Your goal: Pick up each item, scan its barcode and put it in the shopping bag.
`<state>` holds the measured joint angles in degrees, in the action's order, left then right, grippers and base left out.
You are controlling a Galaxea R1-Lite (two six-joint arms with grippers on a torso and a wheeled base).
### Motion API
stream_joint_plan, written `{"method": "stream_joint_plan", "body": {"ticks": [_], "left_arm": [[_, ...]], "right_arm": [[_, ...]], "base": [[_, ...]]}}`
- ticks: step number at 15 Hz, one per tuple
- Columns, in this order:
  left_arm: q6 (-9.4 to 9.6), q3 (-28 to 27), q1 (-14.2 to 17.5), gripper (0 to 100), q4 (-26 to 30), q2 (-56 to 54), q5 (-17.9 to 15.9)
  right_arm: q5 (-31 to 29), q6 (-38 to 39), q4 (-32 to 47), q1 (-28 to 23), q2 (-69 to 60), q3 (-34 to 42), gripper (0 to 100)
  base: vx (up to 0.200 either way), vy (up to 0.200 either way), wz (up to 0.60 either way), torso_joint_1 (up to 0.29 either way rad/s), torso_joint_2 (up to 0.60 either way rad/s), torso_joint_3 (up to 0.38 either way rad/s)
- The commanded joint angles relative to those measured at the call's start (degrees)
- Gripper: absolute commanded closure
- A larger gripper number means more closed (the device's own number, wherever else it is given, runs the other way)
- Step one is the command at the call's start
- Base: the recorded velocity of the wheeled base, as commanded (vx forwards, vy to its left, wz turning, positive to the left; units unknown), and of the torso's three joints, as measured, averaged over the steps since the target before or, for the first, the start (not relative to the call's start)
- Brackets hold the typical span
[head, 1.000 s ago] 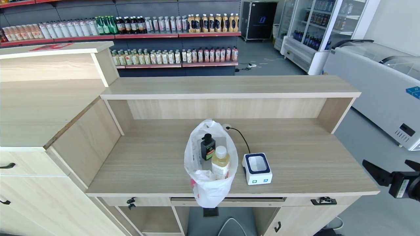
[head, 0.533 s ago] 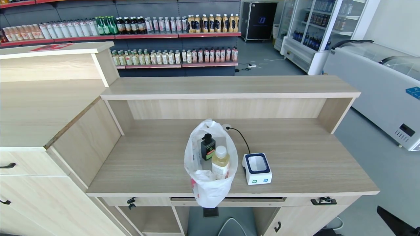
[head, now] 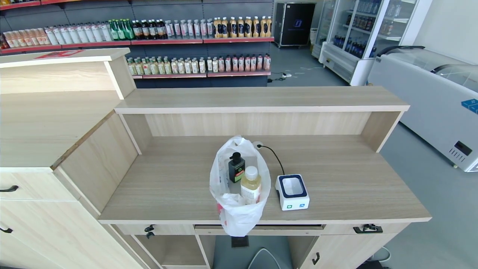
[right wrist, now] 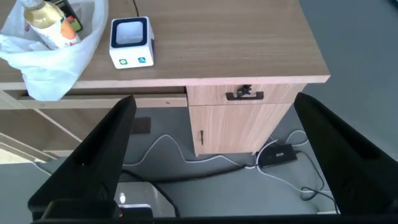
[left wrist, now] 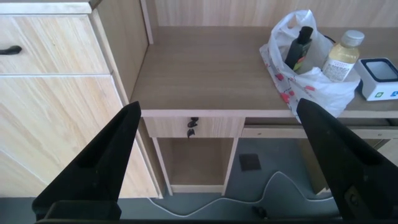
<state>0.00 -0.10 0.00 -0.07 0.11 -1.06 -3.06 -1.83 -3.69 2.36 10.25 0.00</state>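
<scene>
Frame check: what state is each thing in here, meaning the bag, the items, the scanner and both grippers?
shopping bag: open at the top, on the counter, part draping over its front edge.
dark pump bottle: upright inside the bag.
yellow drink bottle: upright inside the bag, cap on.
scanner: on the counter beside the bag, cable attached.
left gripper: open, empty.
right gripper: open, empty.

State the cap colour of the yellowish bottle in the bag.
A white round plastic cap; clearest in the head view.
</scene>
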Motion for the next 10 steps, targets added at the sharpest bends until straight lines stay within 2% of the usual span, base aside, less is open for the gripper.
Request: {"method": "stream_joint_plan", "body": {"ticks": [1,10], "left_arm": [[0.00,0.0,0.0,0,0.0,0.0,0.0],[0.00,0.0,0.0,0,0.0,0.0,0.0]], "right_arm": [[0.4,0.1,0.2,-0.3,-6.5,0.0,0],[0.5,3.5,1.8,-0.3,-6.5,0.0,0]], "base": [[0.000,0.000,0.00,0.000,0.00,0.000],[0.000,0.000,0.00,0.000,0.00,0.000]]}}
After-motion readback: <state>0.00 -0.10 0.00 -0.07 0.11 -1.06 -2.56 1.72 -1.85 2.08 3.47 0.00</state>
